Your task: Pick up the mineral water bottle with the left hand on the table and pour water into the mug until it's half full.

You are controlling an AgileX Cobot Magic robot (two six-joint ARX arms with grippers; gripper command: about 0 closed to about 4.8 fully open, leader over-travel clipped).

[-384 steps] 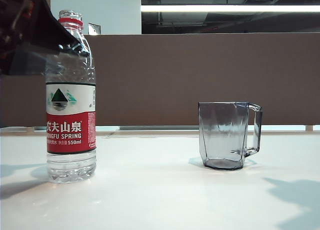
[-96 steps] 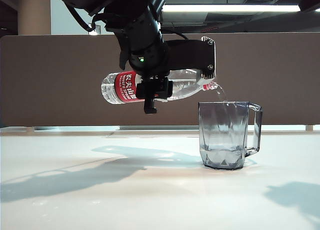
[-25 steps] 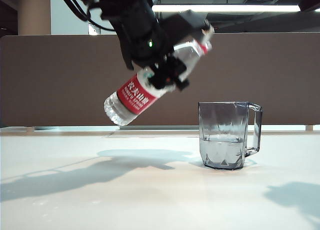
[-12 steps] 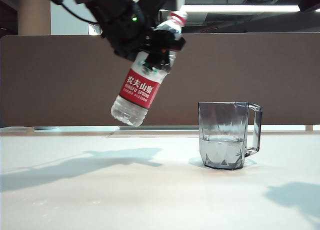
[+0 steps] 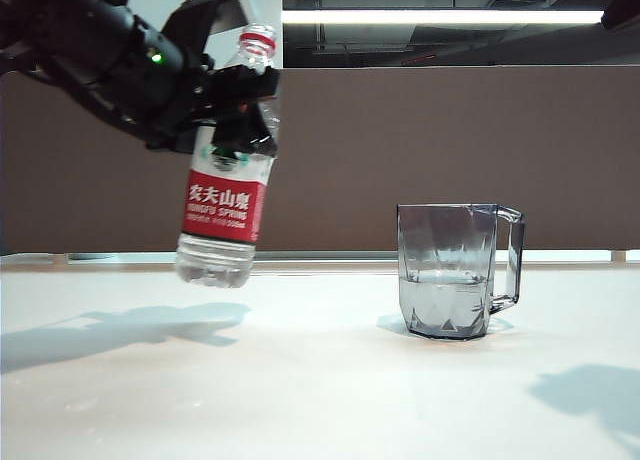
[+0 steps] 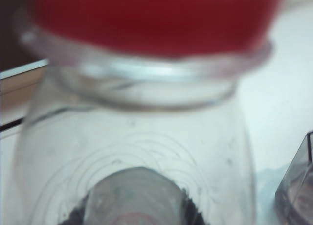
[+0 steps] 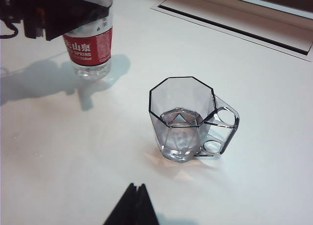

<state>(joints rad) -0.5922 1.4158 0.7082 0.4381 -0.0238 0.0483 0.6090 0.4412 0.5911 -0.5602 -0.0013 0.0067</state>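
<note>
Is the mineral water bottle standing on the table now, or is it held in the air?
In the air: the left gripper holds the mineral water bottle nearly upright, its base above the table.

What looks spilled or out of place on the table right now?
No spill shows on the table around the mug, which stands upright, about half full. The one oddity: the mineral water bottle has no cap and hangs slightly tilted above the table in the left gripper, left of the mug.
</note>
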